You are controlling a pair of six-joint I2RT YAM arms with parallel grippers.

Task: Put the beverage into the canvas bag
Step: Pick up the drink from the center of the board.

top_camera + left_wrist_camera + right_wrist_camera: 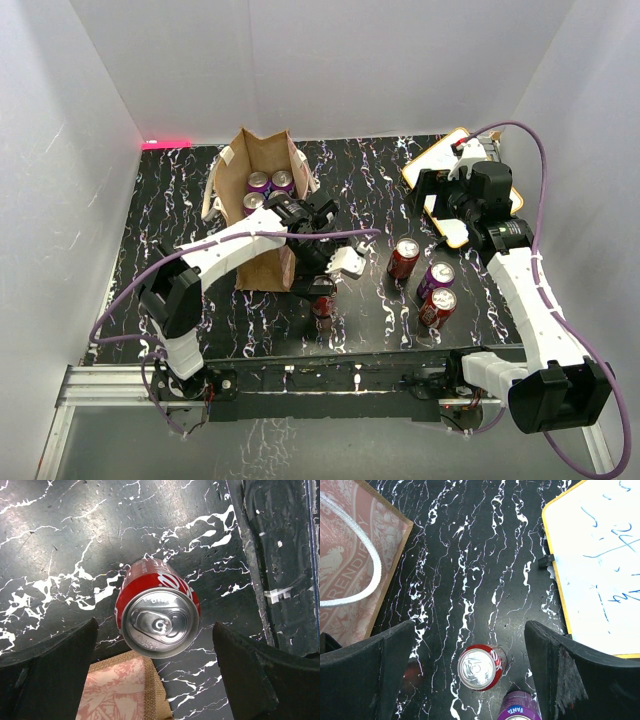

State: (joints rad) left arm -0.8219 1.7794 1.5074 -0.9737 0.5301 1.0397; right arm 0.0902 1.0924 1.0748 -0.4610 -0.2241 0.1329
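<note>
Standing at frame centre, a red aluminium drink can [159, 625] is flanked, untouched, by the wide-apart left gripper [155, 626]. A tall brown kraft canvas bag [262, 264] is seen just left of it in the overhead view; the right gripper [470, 625] is likewise spread.

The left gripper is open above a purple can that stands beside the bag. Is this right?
Not quite. The can under the open left gripper is red, not purple; the left wrist view shows it. It does stand beside the bag.
</note>
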